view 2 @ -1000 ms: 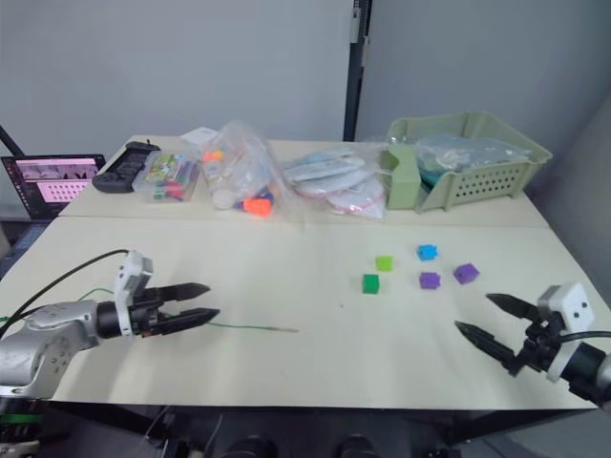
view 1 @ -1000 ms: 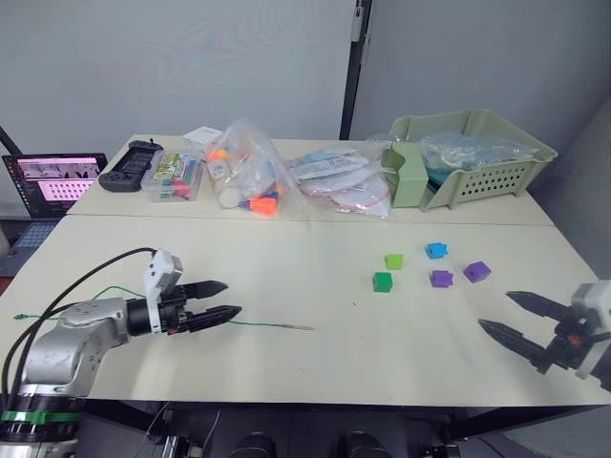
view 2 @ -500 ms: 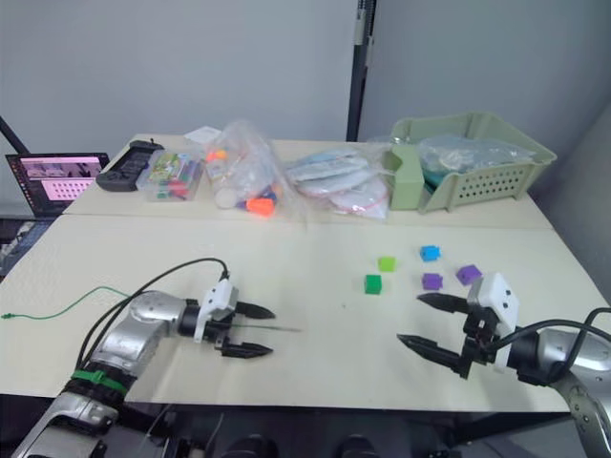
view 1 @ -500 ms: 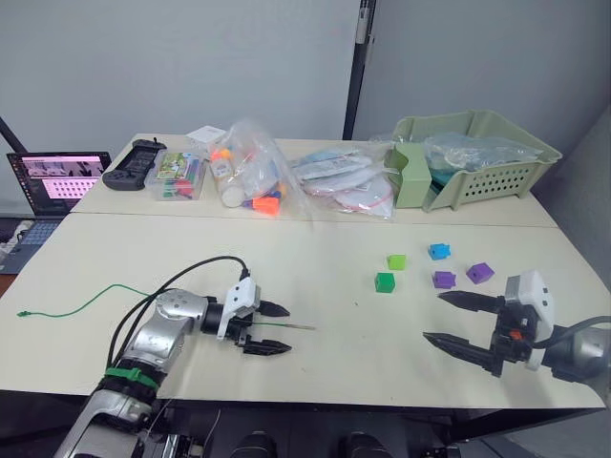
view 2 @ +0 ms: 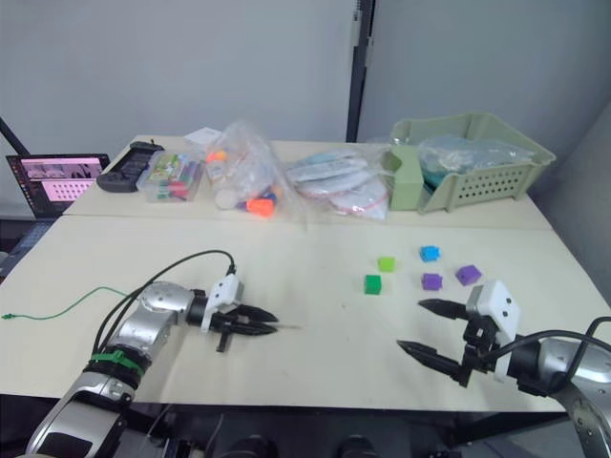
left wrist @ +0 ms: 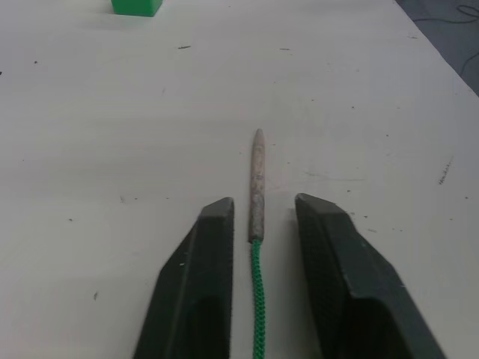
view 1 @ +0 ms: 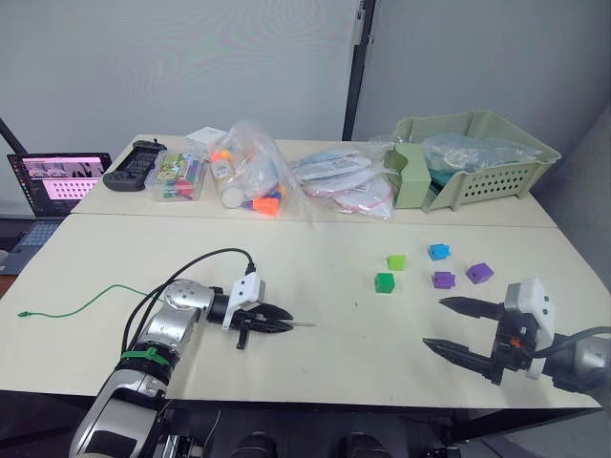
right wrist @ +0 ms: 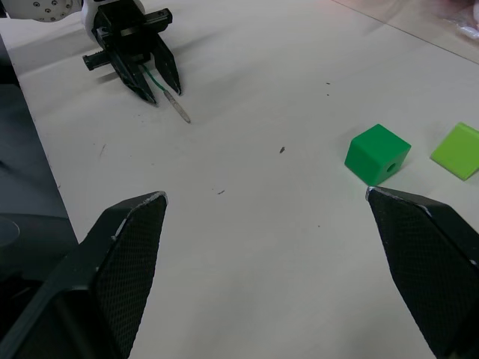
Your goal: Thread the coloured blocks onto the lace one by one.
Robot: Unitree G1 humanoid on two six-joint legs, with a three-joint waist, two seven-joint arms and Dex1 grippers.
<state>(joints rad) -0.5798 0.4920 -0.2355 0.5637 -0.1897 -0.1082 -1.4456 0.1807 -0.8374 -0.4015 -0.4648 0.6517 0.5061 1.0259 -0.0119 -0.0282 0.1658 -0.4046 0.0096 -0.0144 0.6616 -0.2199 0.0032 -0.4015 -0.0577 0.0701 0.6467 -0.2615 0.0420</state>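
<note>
Left tool (left wrist: 258, 224) low on table (view 1: 315, 372), fingers (left wrist: 196, 284) narrowly parted, straddling lace (left wrist: 257, 299) without pinching; pale tip (left wrist: 257, 179) pokes out ahead of fingertips. Rest of lace trails back across table to left edge (view 1: 67, 307). Right tool (view 1: 453, 327) spread wide, hovering just above table near right front, holding nothing. Blocks well apart from both tools: dark green (view 1: 384, 281), light green (view 1: 395, 260), blue (view 1: 438, 251), two purple (view 1: 443, 280) (view 1: 479, 273).
</note>
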